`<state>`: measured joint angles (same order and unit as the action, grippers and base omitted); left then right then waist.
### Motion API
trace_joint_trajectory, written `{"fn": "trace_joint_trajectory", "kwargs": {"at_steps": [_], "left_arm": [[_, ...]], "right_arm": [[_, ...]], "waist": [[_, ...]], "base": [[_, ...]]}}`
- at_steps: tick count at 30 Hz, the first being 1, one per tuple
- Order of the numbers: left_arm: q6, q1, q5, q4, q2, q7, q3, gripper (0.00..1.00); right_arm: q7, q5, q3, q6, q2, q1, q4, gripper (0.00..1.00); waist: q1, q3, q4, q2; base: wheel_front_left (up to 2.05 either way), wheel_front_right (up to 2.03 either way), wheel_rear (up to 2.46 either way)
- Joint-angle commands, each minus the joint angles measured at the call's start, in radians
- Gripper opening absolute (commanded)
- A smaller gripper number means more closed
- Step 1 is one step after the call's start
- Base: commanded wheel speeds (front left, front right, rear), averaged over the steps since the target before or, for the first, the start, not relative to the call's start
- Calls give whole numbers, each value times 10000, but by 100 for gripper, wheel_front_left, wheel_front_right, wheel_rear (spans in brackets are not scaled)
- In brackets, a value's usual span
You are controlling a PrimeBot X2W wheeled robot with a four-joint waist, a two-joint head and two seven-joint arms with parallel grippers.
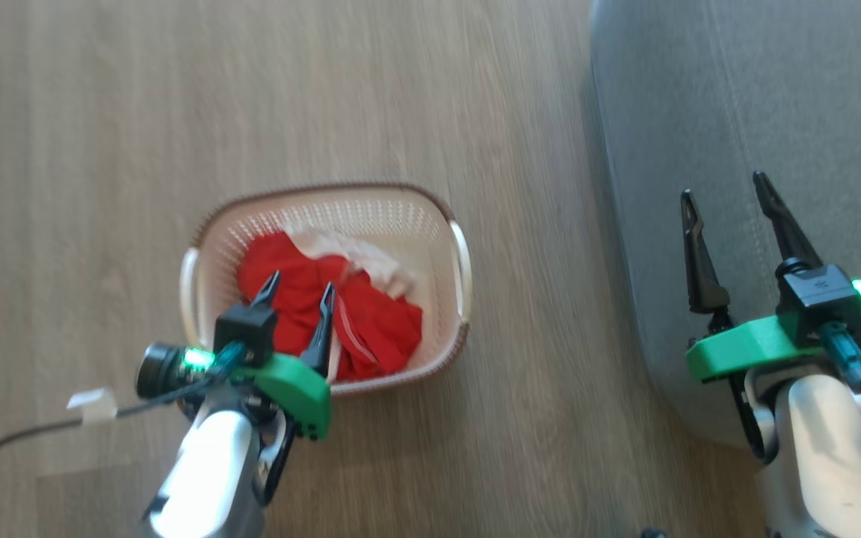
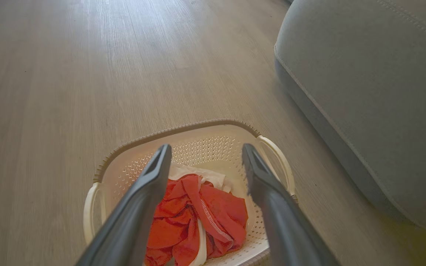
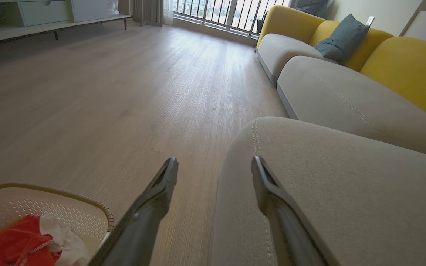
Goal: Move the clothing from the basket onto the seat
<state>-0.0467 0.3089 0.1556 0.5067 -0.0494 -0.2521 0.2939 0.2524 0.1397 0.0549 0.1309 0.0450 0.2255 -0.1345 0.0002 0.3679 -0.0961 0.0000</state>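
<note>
The cream basket (image 1: 371,202) with a brown rim stands on the wood floor, and the red and white clothing (image 1: 371,321) lies bunched inside it. My left gripper (image 1: 302,286) hangs open well above the clothing at the basket's near side, nothing between its fingers. In the left wrist view the clothing (image 2: 198,218) shows between the open left gripper (image 2: 205,149) fingers, inside the basket (image 2: 205,140). My right gripper (image 1: 722,194) stands open over the grey seat (image 1: 774,112), holding nothing. The right wrist view has the seat (image 3: 346,192) under the open right gripper (image 3: 215,162), with the basket (image 3: 50,207) and clothing (image 3: 20,240) at lower left.
A dark cable with a white tag (image 1: 94,403) hangs in the air beside my left arm. Further grey sofa cushions (image 3: 346,96) with yellow backs (image 3: 409,70) and a dark pillow (image 3: 340,37) run on behind the seat. A low white cabinet (image 3: 31,18) stands at the far left.
</note>
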Motion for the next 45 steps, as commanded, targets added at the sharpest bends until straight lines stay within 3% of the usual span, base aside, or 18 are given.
{"fn": "trace_joint_trajectory", "kwargs": {"at_steps": [1,10,23,34,45], "left_arm": [[47,372,-174,-32,-24,-97,-213,100],[503,2672,-1314,3036,-564,-97,324,100],[344,6031,-1740,6973,-1560,79,500,100],[430,7253,-2205,7772,-2043,1969,1170,100],[184,7632,-2383,7828,-2132,3093,1559,100]], "right_arm": [[93,53,-186,-2,53,275,352,100],[93,-404,-109,-2,53,506,644,100],[93,-1502,-993,-2,53,853,957,100],[93,-1933,-1267,-2,53,641,1165,100],[93,-2071,-1479,-2,53,583,1316,100]], "waist": [[-2,1093,-551,0],[-2,2882,-1409,0],[-2,5066,-2593,0],[-2,5669,-2814,0],[-2,5847,-2863,0]], "base": [[0,0,0],[0,0,0],[0,0,0],[0,0,0],[0,0,0]]}}
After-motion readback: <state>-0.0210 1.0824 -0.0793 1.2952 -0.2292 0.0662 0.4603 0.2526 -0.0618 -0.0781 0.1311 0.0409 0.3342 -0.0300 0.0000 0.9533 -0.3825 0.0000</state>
